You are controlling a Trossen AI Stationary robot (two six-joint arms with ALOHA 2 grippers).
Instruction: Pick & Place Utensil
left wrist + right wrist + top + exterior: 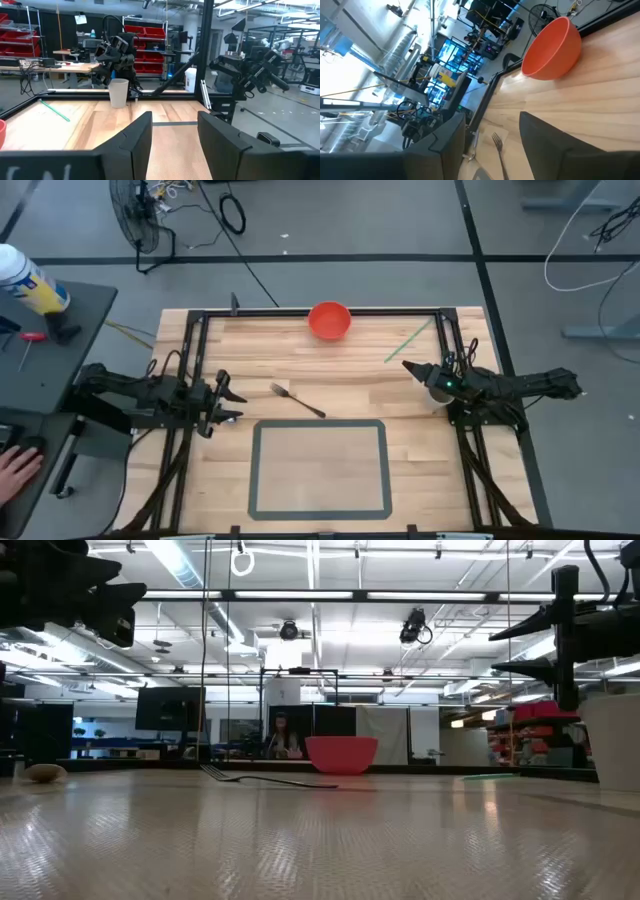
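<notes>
Fork [297, 400] laid flat at table centre, untouched, red bowl [329, 319] placed at its 1 o'clock, left gripper [226, 401] held open at 9 o'clock, right gripper [412, 367] parted at 3 o'clock beside white cup [438, 392].

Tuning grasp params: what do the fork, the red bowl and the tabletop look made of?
Fork: probably metal, grey and thin, with a dull sheen in the high view.
Red bowl: likely plastic, a uniform orange-red with a smooth, softly glossy wall in the right wrist view; glazed ceramic can't be ruled out.
Tabletop: wood, pale jointed planks with visible grain, seemingly sealed given the low view's reflections.
</notes>
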